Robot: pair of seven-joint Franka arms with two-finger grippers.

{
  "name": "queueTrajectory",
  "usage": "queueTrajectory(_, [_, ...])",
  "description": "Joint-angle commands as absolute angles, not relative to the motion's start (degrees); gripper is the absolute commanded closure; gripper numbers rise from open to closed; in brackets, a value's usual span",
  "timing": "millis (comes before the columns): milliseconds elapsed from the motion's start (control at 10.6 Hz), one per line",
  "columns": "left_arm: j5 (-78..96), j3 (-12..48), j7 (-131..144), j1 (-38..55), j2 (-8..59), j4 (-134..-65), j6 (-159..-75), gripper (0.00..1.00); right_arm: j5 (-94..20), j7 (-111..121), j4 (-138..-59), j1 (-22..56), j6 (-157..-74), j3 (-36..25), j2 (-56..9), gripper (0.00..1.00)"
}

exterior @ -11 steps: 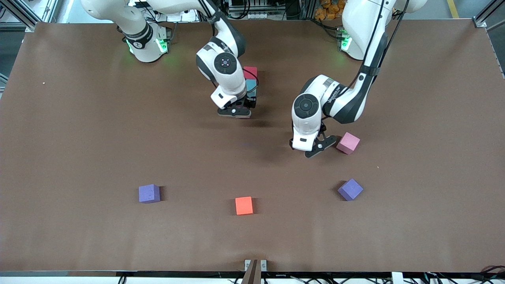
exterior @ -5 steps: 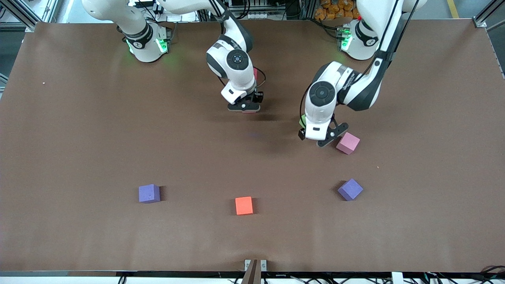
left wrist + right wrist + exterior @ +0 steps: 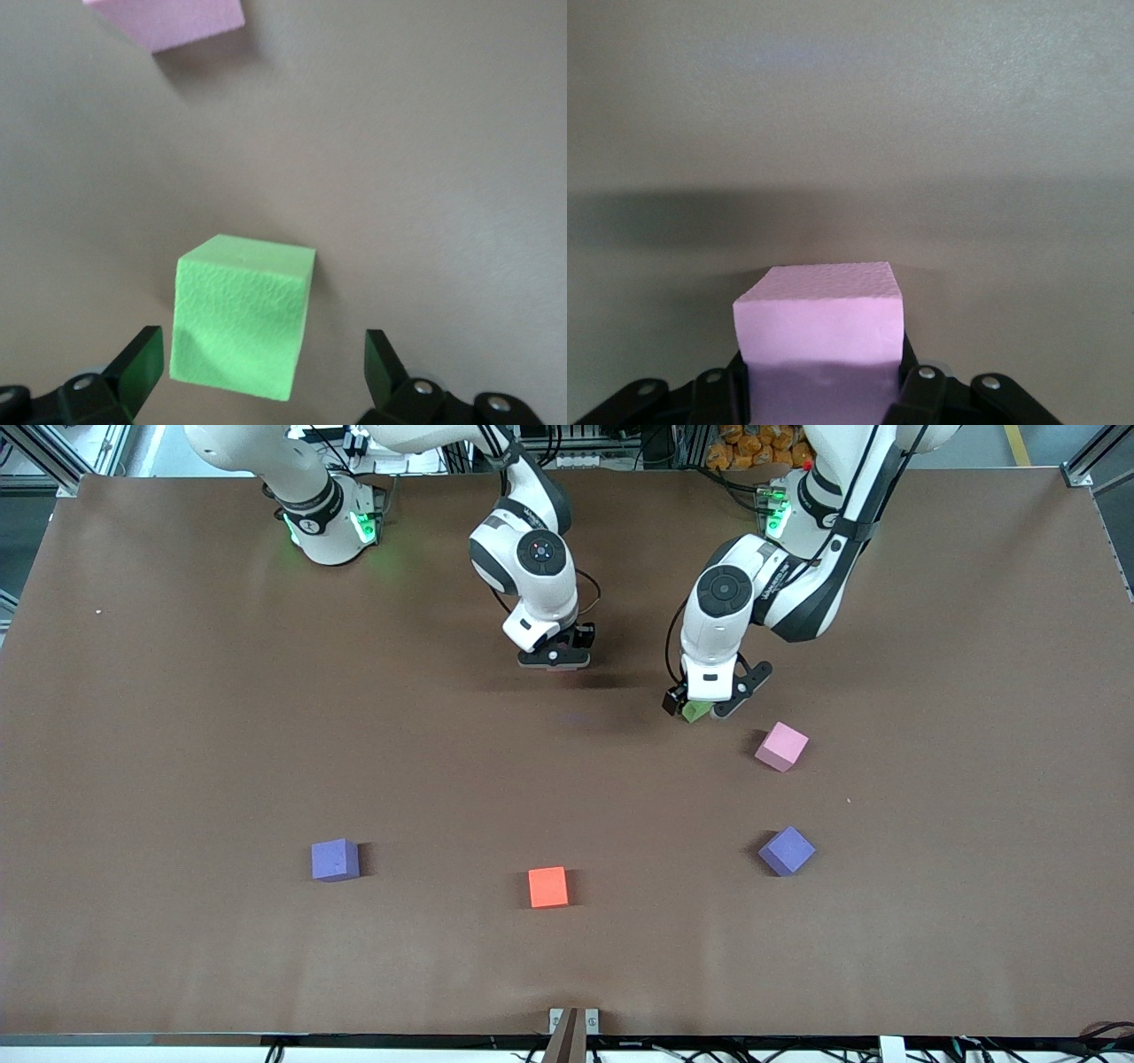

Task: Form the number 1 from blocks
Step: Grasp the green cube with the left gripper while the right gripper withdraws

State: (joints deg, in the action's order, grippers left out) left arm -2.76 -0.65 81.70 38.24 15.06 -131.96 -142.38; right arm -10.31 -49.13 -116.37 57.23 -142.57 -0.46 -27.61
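A green block [image 3: 696,711] [image 3: 244,314] rests on the table with my left gripper [image 3: 706,707] [image 3: 263,356] open above it. A loose pink block [image 3: 781,746] [image 3: 168,22] lies nearer the front camera. My right gripper [image 3: 554,659] [image 3: 824,391] is shut on another pink block [image 3: 819,323], low over the table's middle near the robots' bases; the front view hides that block. Two purple blocks [image 3: 336,859] [image 3: 787,850] and an orange block [image 3: 548,887] lie toward the front camera. The red and light blue blocks are hidden by the right arm.
The brown table [image 3: 177,717] ends in a front edge carrying a small metal bracket [image 3: 573,1020]. The two arm bases [image 3: 328,522] [image 3: 788,514] stand along the edge away from the front camera.
My left gripper moved away from the loose pink block toward the bases and now is open above the green block. My right gripper shifted toward the bases, and its arm now covers the red and light blue blocks.
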Motion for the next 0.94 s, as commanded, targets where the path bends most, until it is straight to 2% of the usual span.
queueTrajectory(0, [-2.37,-0.26,81.74,37.97,16.52,-133.06,-143.44,0.00,-11.25,-49.92,-117.07,58.18,-142.38,-0.62,-27.42,0.66])
queueTrajectory(94, [-2.46,-0.26,81.48,37.71,17.13,-132.98,-143.44,0.00,-11.25,-49.92,-117.16,58.10,-142.21,-0.62,-27.42,0.54])
queueTrajectory(283, [-2.46,-0.26,81.47,37.70,18.89,-132.89,-143.70,0.00,-11.16,-49.75,-117.42,58.10,-142.21,-0.62,-27.16,0.40])
queueTrajectory(377, [-2.46,-0.26,81.47,37.71,19.68,-132.72,-144.22,0.00,-11.16,-49.83,-117.51,58.10,-142.12,-0.62,-26.98,0.09])
queueTrajectory(471, [-2.46,-0.26,81.47,37.71,20.04,-132.63,-145.01,0.00,-11.16,-49.83,-117.86,57.83,-142.12,-0.62,-26.03,0.00])
queueTrajectory(566, [-2.46,-0.26,81.39,37.71,20.47,-132.37,-145.28,0.00,-11.16,-49.83,-118.30,57.40,-141.60,-0.62,-25.15,0.00])
queueTrajectory(660, [-2.46,-0.26,81.13,37.44,20.39,-132.19,-145.20,0.70,-11.16,-49.75,-118.47,56.17,-141.33,-0.62,-23.74,0.00])
queueTrajectory(754, [-2.46,-0.26,80.43,37.18,20.39,-132.10,-145.20,1.00,-11.08,-49.66,-118.39,54.94,-140.11,-0.62,-22.25,0.00])
queueTrajectory(848, [-2.46,-0.26,80.33,37.18,20.48,-131.40,-145.11,1.00,-10.99,-49.48,-118.39,53.19,-139.31,-0.62,-20.50,0.00])
